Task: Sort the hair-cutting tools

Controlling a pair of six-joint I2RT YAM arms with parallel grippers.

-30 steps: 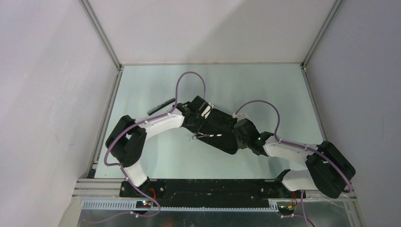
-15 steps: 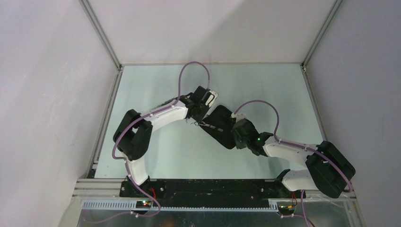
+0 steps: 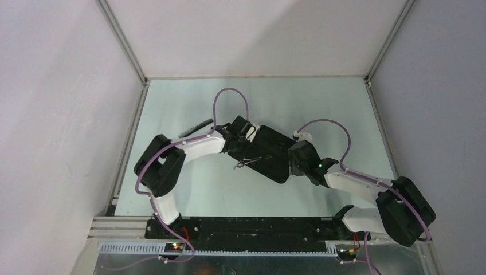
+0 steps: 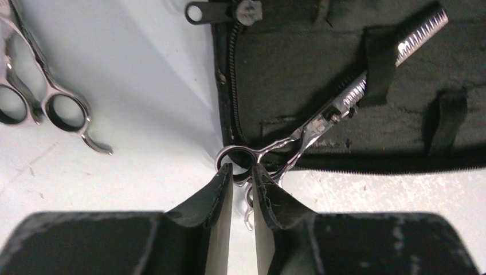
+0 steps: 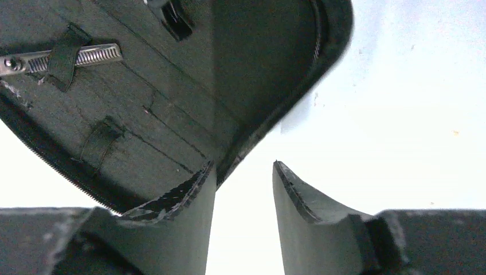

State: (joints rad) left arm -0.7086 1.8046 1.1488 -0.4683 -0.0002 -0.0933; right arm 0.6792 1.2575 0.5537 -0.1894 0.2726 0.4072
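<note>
Silver scissors (image 4: 338, 100) sit strapped into the open pouch (image 3: 275, 143) at the middle of the bench (image 3: 321, 103), rings at the left gripper (image 4: 242, 177), whose jaws stand narrowly parted; I cannot tell whether it pinches them. The sorting looks barely begun: a second pair (image 4: 51, 97) lies loose beside the pouch, the comb (image 3: 195, 128) lies near the bench's left edge, I find no clips, and the right gripper (image 5: 243, 172) gapes empty at the pouch's rim. The bench is pale green, boxed by white walls (image 3: 258, 34)

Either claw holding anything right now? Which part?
Nothing gripped: left claw open, astride a ring handle of the scissors strapped in the pouch; right claw open beside the pouch edge.
</note>
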